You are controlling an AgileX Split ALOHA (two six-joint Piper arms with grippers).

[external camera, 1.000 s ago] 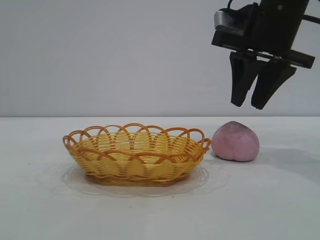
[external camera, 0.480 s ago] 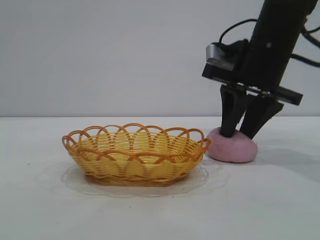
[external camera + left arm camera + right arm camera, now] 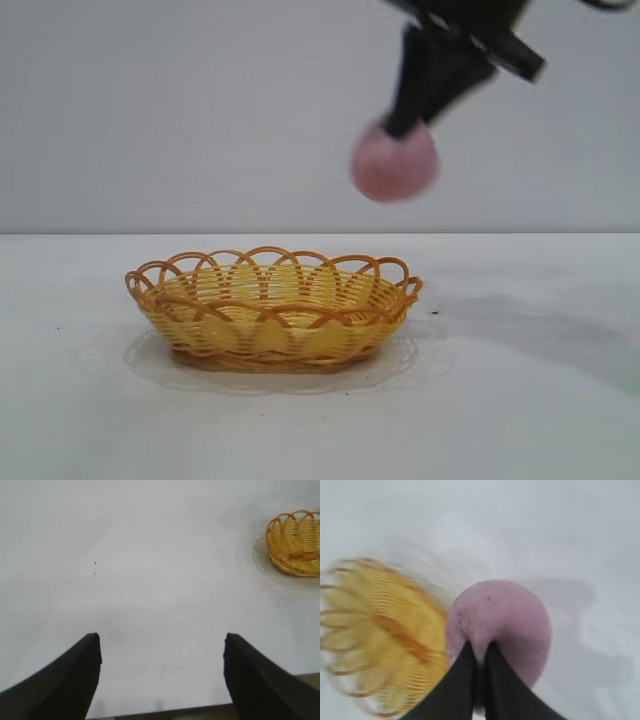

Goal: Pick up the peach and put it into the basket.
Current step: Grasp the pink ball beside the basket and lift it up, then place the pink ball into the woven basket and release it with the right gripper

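Observation:
The pink peach (image 3: 395, 165) hangs in the air, above the basket's right end. My right gripper (image 3: 400, 128) is shut on it, pinching a fold of its soft skin from above. In the right wrist view the two black fingers (image 3: 465, 675) squeeze the peach (image 3: 505, 615), with the basket (image 3: 380, 640) beside and below it. The yellow wicker basket (image 3: 270, 345) with an orange looped rim sits on the white table, with nothing visible in it. My left gripper (image 3: 161, 642) stays parked high over bare table, open, with the basket (image 3: 295, 555) far off.
The white table (image 3: 520, 400) runs wide around the basket. A plain grey wall stands behind. The table's near edge (image 3: 165, 711) shows under the left gripper. The spot right of the basket where the peach lay is bare.
My right gripper came down onto the peach beside the basket, shut on it, then lifted it up and leftward toward the basket. The left arm has not moved.

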